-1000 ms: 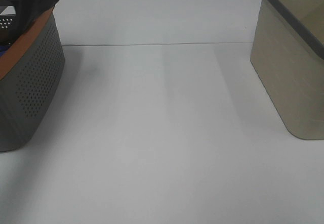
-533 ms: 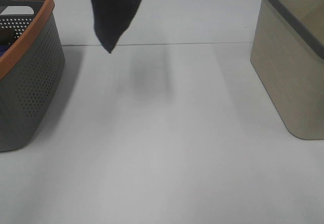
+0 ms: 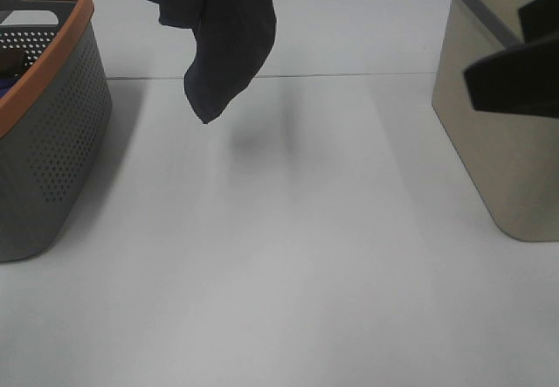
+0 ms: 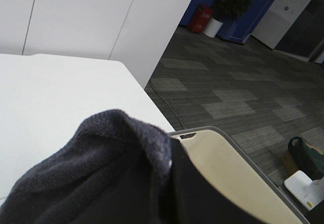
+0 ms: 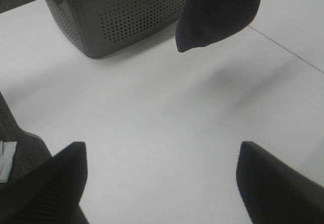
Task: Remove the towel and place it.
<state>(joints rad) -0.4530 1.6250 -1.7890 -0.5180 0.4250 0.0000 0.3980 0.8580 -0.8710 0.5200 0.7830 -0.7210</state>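
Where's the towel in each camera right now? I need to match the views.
High camera: the towel hangs from the top edge, left of centre, above the table.
Left wrist: bunched close to the lens, before the beige basket.
Right wrist: its tip dangles beside the grey basket.
Shared landmark: grey basket, at the high camera's left edge; beige basket, at its right.

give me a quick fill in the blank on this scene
The towel hangs over a ____ table.
The perforated basket has an ____ rim.
The beige basket stands at the high view's ____ edge.
The right gripper has its fingers ____.
Missing: white, orange, right, open
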